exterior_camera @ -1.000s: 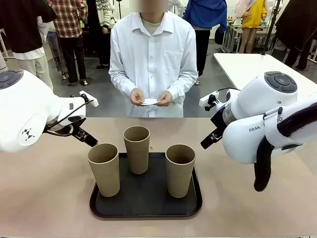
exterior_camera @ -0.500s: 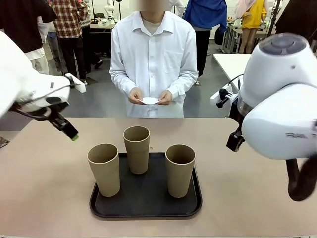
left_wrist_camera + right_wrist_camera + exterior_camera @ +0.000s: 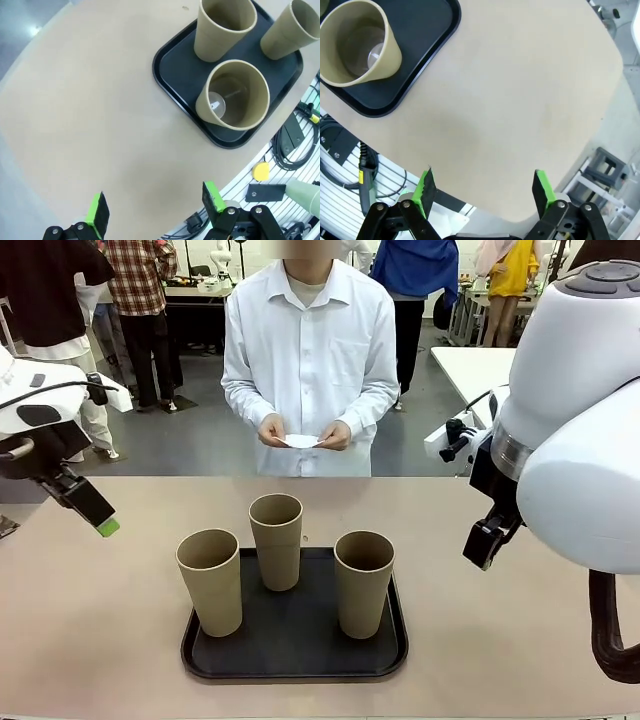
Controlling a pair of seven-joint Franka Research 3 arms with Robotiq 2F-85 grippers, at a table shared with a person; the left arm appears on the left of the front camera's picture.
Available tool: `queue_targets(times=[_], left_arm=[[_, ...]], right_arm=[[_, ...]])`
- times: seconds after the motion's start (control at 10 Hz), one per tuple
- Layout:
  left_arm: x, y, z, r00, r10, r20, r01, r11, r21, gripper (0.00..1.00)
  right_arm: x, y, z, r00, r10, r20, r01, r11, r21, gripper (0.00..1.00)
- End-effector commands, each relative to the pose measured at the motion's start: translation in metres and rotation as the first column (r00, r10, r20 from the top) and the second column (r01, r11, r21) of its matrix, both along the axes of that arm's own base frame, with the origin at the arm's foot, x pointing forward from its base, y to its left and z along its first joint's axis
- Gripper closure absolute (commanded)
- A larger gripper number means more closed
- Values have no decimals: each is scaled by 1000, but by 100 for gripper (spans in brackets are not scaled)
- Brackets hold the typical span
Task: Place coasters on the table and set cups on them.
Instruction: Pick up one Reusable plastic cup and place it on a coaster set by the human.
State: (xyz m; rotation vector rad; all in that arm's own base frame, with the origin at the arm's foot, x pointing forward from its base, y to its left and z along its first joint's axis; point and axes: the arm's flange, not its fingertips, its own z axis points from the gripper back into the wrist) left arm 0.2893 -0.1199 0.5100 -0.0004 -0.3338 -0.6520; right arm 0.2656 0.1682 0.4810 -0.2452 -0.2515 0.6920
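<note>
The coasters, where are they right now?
In the front view, the coasters sit in the person's hands beyond the table's far edge, behind the middle cup.

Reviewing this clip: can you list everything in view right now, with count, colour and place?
cups: three, tan-brown, upright on the tray
tray: one, black, on the table near the robot's side
coasters: count unclear, white, held by the person at the far side
table: one, beige, under the tray
white table: one, far right behind
person's hands: two, together at the waist, holding the coasters
left end effector: black with green pads, open, above bare table left of the tray
right end effector: same colours, open, above bare table right of the tray
</note>
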Motion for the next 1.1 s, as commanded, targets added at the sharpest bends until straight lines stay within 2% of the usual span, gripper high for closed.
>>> queue_targets(times=[0.0, 0.1, 0.2, 0.3, 0.4, 0.5, 0.6, 0.7, 0.8, 1.0], left_arm=[[19, -1, -12, 1000, -2, 27, 1, 1000, 28, 0], [0, 0, 0, 1000, 0, 0, 0, 1000, 0, 0], [16, 21, -11, 996, 17, -83, -36, 971, -234, 0], [24, 43, -21, 990, 27, -139, -85, 898, -432, 0], [34, 65, -25, 973, 4, -231, -155, 749, -644, 0], [40, 85, -32, 956, -21, -293, -215, 628, -748, 0], [40, 103, -38, 941, -53, -335, -255, 542, -801, 0], [45, 116, -46, 936, -56, -348, -279, 486, -828, 0], [51, 146, -48, 921, -30, -388, -342, 413, -844, 0], [42, 178, -54, 912, 40, -408, -395, 359, -846, 0]], right_arm=[[-3, 1, 2, 1000, 1, -3, -1, 1000, 3, 0], [11, -8, -12, 982, 109, -156, -75, 975, 207, 0], [24, -29, -18, 949, 159, -271, 1, 860, 510, 0], [34, -61, -22, 931, 166, -324, 154, 626, 764, 0], [46, -98, -31, 933, 141, -330, 242, 433, 868, 0], [52, -126, -43, 917, 159, -367, 305, 315, 899, 0], [56, -149, -57, 890, 173, -422, 381, 225, 897, 0], [59, -167, -64, 882, 170, -440, 415, 164, 895, 0], [55, -184, -79, 857, 189, -478, 472, 79, 878, 0], [41, -206, -83, 868, 169, -466, 472, 6, 882, 0]])
